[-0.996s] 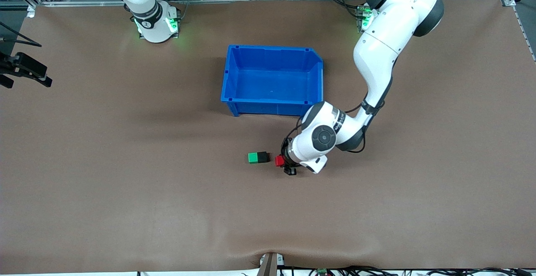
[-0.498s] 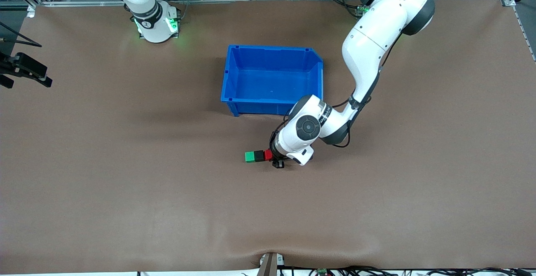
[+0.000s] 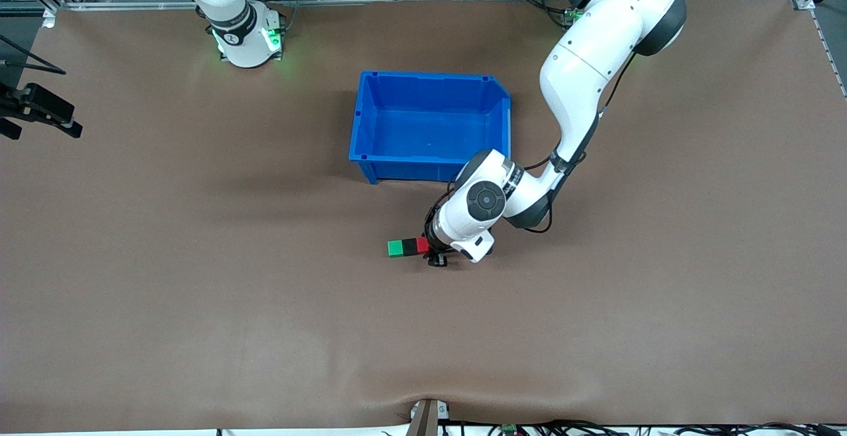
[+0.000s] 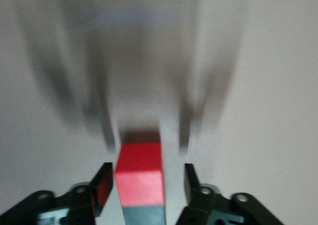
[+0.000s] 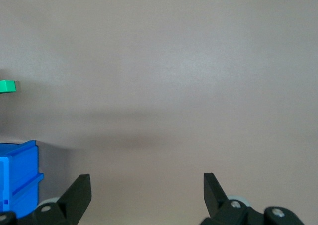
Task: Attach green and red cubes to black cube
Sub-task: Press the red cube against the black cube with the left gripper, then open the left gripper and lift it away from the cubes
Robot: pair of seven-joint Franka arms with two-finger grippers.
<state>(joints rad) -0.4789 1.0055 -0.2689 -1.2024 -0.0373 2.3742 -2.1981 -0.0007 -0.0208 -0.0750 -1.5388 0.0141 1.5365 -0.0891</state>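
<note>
Where the 3 small cubes lie in a row on the brown worktop, nearer to the front camera than the blue bin, the green cube sits at the end toward the right arm, the black cube is in the middle, and the red cube sits at the end toward the left arm. All 3 appear pressed together with no gap visible in the front view. The left gripper is low at the red cube's end of the row. In the left wrist view the red cube stands between the 2 fingers with a gap on each side, so the left gripper is released and spread around the cube rather than clamping it. The right arm waits at its base; in the right wrist view the right gripper has its fingers spread wide with nothing between them, over bare worktop, with a corner of the blue bin and the green cube at the edge of that view.
</note>
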